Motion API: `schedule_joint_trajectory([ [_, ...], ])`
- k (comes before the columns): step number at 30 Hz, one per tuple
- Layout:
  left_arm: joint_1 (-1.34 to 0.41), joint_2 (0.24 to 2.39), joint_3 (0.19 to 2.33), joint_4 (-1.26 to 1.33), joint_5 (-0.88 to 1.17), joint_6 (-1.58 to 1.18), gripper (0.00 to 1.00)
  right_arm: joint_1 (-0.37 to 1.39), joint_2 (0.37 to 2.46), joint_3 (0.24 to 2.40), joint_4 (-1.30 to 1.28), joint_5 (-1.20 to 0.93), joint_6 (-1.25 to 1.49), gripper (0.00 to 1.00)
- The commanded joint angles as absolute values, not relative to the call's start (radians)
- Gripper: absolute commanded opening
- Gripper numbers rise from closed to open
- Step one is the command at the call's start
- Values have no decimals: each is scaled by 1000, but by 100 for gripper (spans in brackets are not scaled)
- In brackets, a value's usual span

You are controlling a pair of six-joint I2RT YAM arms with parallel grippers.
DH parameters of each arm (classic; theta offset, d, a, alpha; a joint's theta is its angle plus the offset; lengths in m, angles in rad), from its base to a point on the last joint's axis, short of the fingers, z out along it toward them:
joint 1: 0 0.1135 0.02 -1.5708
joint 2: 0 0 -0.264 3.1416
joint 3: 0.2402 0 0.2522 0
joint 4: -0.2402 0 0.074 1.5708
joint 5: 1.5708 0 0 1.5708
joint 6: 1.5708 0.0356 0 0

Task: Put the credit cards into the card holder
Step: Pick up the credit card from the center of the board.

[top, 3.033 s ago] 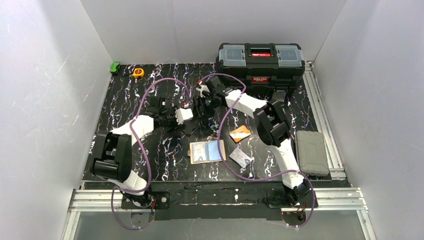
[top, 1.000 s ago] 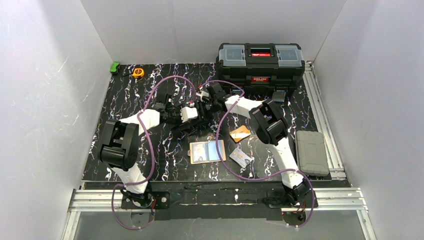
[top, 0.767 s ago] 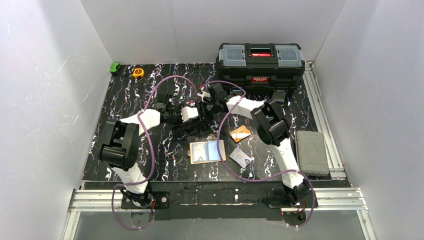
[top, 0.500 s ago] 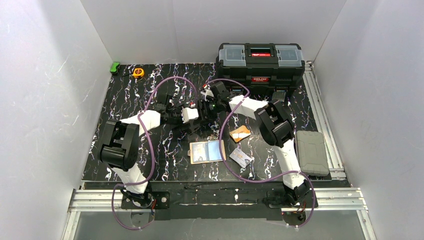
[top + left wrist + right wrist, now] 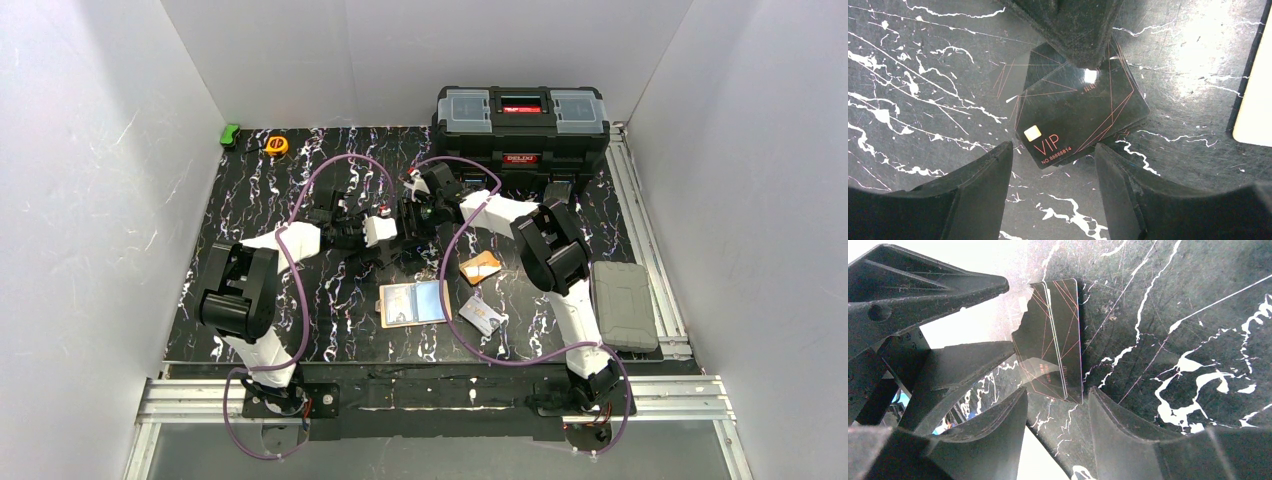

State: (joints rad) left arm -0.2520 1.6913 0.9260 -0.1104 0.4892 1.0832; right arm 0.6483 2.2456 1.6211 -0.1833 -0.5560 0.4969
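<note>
A black credit card [image 5: 1083,115] marked VIP lies on the black marbled table between both grippers. My left gripper [image 5: 1053,152] is open, and the card's near corner lies just ahead of its tips, untouched. One finger [image 5: 1083,30] of the right gripper rests on the card's far end. My right gripper [image 5: 1058,400] is open, with the black card [image 5: 1053,340] just beyond its tips. An orange card [image 5: 480,267] and a silver-white card [image 5: 481,315] lie loose. The cream card holder [image 5: 395,304] lies open and flat, its right half light blue.
A big black toolbox [image 5: 520,125] stands at the back right. A grey case [image 5: 622,305] lies beside the right rail. A yellow tape measure [image 5: 276,145] and a small green thing [image 5: 230,133] sit at the back left corner. Purple cables loop over both arms.
Since the earliest frame my left gripper has moved slightly right, still beside the right gripper. Over the last second the right wrist shifted slightly toward the back. The loose cards and holder stayed put.
</note>
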Motion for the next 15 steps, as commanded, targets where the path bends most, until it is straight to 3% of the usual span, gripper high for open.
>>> schedule_joint_trajectory([
  [1,-250,1682,943,-184,485,1039,59,643,2227,1627,-194,-546,479,55],
  [15,-252,1696,1014,-210,511,999,58,643,2261,1652,-197,-580,487,54],
])
